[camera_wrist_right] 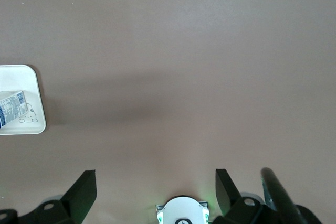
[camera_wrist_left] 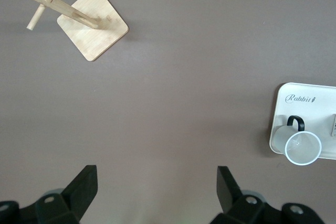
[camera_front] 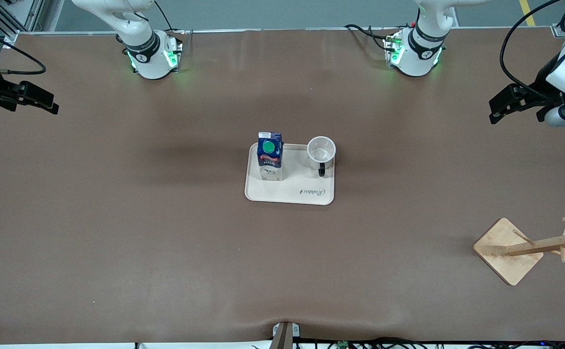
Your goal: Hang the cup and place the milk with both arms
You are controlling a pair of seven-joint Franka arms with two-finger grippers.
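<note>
The white cup (camera_front: 321,151) with its black handle toward the front camera stands upright on a cream tray (camera_front: 289,194) at mid-table. The milk (camera_front: 269,155), blue-topped with a green cap, stands upright beside it on the tray, toward the right arm's end. My left gripper (camera_front: 493,112) hangs open and empty over bare table at the left arm's end. My right gripper (camera_front: 52,106) hangs open and empty over bare table at the right arm's end. The left wrist view shows the open left gripper (camera_wrist_left: 157,182), the cup (camera_wrist_left: 302,148) and the tray (camera_wrist_left: 310,95). The right wrist view shows the open right gripper (camera_wrist_right: 156,182) and the milk (camera_wrist_right: 10,107).
A wooden rack (camera_front: 529,247) with pegs on a square base stands near the left arm's end, nearer the front camera than the tray; it also shows in the left wrist view (camera_wrist_left: 92,24). The right arm's green-lit base (camera_wrist_right: 182,211) shows in the right wrist view.
</note>
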